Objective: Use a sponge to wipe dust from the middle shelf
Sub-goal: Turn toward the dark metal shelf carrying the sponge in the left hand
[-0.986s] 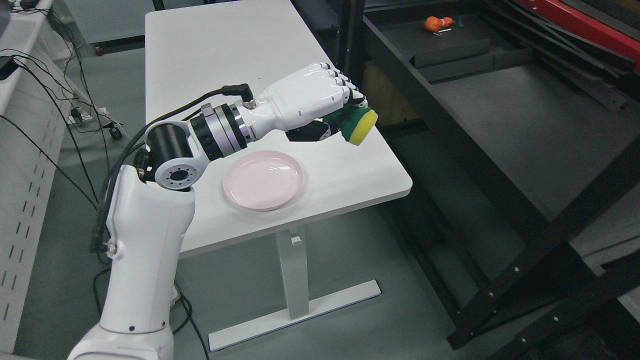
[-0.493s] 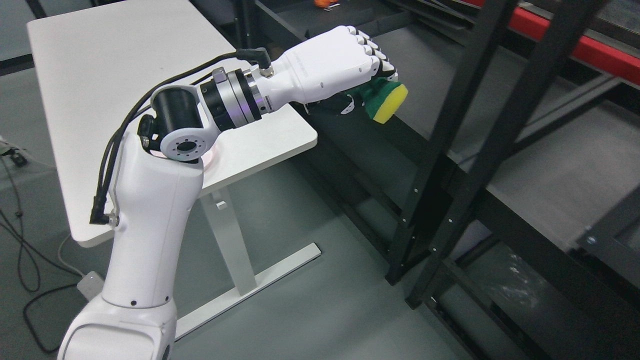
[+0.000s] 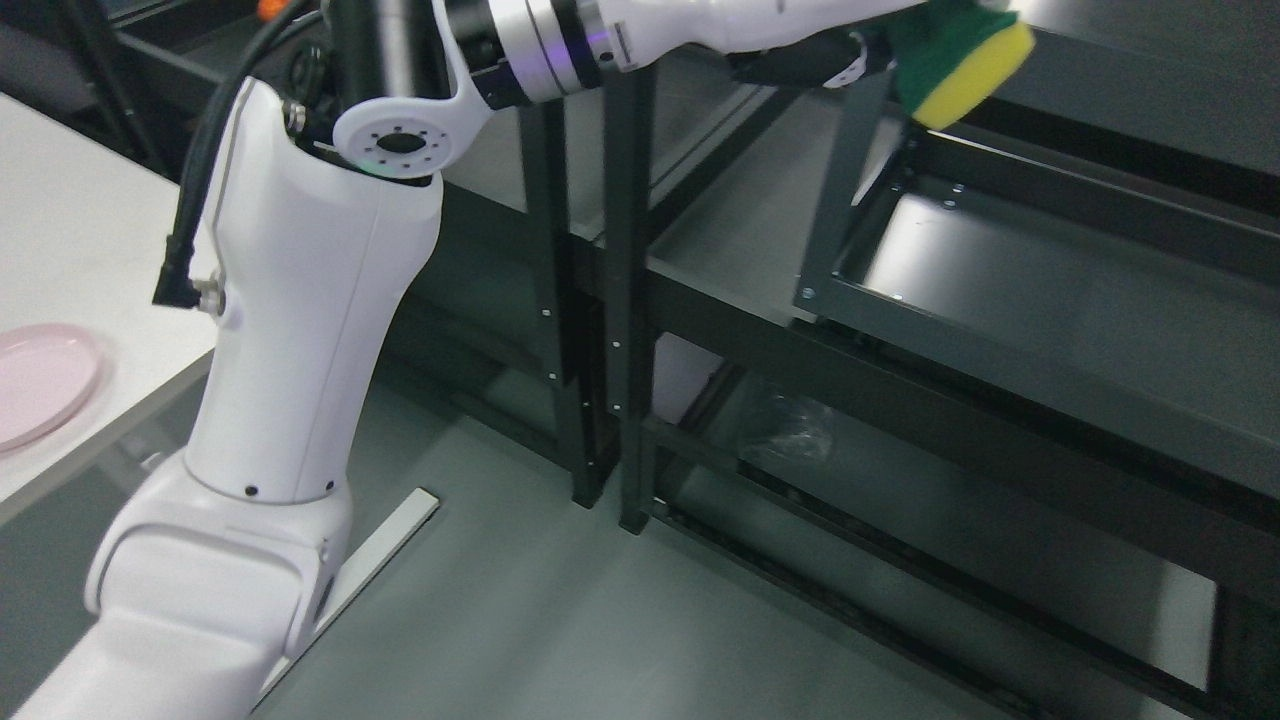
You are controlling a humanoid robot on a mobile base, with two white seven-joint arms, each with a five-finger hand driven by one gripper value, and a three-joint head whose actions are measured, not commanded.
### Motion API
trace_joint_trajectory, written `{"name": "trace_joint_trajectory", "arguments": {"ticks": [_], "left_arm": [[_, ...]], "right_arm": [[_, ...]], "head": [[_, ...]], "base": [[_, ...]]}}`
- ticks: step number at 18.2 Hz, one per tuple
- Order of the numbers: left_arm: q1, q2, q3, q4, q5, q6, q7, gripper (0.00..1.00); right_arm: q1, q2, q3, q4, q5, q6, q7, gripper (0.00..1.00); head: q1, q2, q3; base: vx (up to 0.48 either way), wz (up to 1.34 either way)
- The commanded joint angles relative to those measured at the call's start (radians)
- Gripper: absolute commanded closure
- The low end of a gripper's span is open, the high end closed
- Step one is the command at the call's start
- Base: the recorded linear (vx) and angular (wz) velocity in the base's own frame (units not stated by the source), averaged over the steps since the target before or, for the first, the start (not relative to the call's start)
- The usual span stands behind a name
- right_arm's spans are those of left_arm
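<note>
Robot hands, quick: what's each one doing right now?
Left hand: closed on the sponge, at the picture's top edge.
Right hand: not in view.

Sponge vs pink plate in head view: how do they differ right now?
The sponge is green on yellow; the plate is plain pale pink. The sponge is held up at the top edge in the left hand, above the black shelving; the plate lies flat on the white table, untouched. The sponge is a thick tilted block; the plate is thin and round. Both are cut off by the picture's edge.
</note>
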Motion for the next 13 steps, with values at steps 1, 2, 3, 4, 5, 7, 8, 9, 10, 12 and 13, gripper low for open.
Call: {"name": "trace_joint_trajectory", "arguments": {"ticks": [1,2,3,4,5,7,8,9,10,12,13], "left_arm": [[-0.236,0.016,-0.277,0.071,0.028,0.001,0.025,0.99],[-0.284,0.016,-0.305,0.080,0.025,0.001,0.025,0.99],[-0.325,0.016,-0.332,0.099,0.023,0.001,0.025,0.99],[-0.368,0.016,-0.352,0.125,0.020,0.001,0.025,0.99],[-0.419,0.016,-0.378,0.161,0.010,0.001,0.025,0.99],[-0.451,0.016,-0.441,0.237,-0.023,0.001,0.026,0.99],[-0.453,0.016,-0.476,0.279,-0.061,0.001,0.025,0.99],[-0.453,0.016,-0.498,0.315,-0.113,0.001,0.026,0.99],[-0.453,0.016,-0.509,0.359,-0.171,0.001,0.026,0.99],[-0.453,0.016,-0.512,0.428,-0.233,0.001,0.028,1.00],[-0.453,0.016,-0.514,0.448,-0.280,0.001,0.028,1.00]], "right_arm": [[0.000,-0.017,0.000,-0.017,0.000,0.073,-0.003,0.00],[0.000,-0.017,0.000,-0.017,0.000,0.073,-0.005,0.00],[0.000,-0.017,0.000,-0.017,0.000,0.073,-0.003,0.00],[0.000,-0.017,0.000,-0.017,0.000,0.073,-0.005,0.00],[0.000,-0.017,0.000,-0.017,0.000,0.073,-0.003,0.00],[0.000,-0.017,0.000,-0.017,0.000,0.073,-0.003,0.00],[0.000,-0.017,0.000,-0.017,0.000,0.073,-0.003,0.00],[0.000,-0.017,0.000,-0.017,0.000,0.073,-0.005,0.00],[0.000,-0.017,0.000,-0.017,0.000,0.073,-0.003,0.00],[0.000,-0.017,0.000,-0.017,0.000,0.073,-0.003,0.00],[0.000,-0.017,0.000,-0.017,0.000,0.073,-0.005,0.00]], "head": [[0.0000,0.000,0.000],[0.0000,0.000,0.000],[0.0000,0.000,0.000],[0.0000,0.000,0.000],[0.0000,0.000,0.000],[0.0000,0.000,0.000],[0.0000,0.000,0.000],[0.0000,0.000,0.000],[0.0000,0.000,0.000],[0.0000,0.000,0.000],[0.0000,0.000,0.000]], "base": [[-0.083,-0.87],[-0.083,-0.87],[-0.045,-0.87],[-0.045,-0.87],[-0.010,-0.82],[-0.011,-0.74],[-0.013,-0.66],[-0.002,-0.52],[-0.002,-0.52],[0.025,-0.36],[0.061,-0.35]]}}
